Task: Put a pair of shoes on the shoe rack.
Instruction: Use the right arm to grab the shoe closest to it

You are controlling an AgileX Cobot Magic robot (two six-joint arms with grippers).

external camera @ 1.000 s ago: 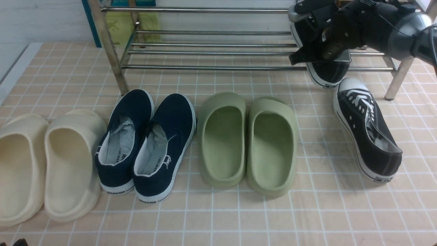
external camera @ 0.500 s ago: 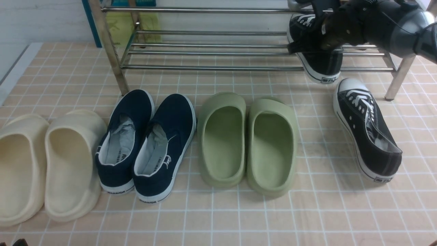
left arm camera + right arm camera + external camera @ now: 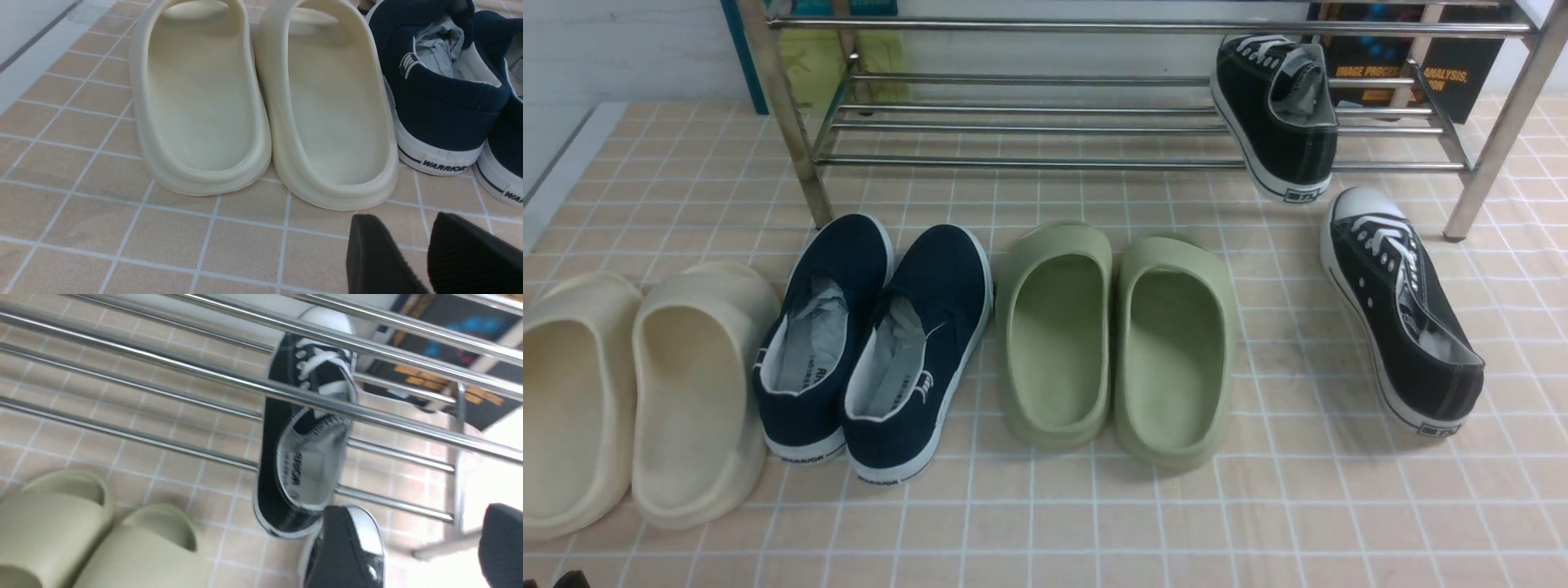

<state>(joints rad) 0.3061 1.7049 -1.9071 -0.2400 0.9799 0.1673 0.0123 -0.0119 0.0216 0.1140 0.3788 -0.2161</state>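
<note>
Since blk sneaker [image 3: 1311,155] overhung rack's [image 3: 1029,163] front edge nr R end, bump placing mate [image 3: 1441,388] risked tipping it; L gripper [image 3: 402,218], R gripper [image 3: 420,509] spread, empty.

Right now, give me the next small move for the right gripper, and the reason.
I'd bring the open right gripper down over the floor sneaker, probably toward its heel. One sneaker already rests on the rack's lower bars, with nothing gripping it, while its mate lies on the tiles just in front.
</note>
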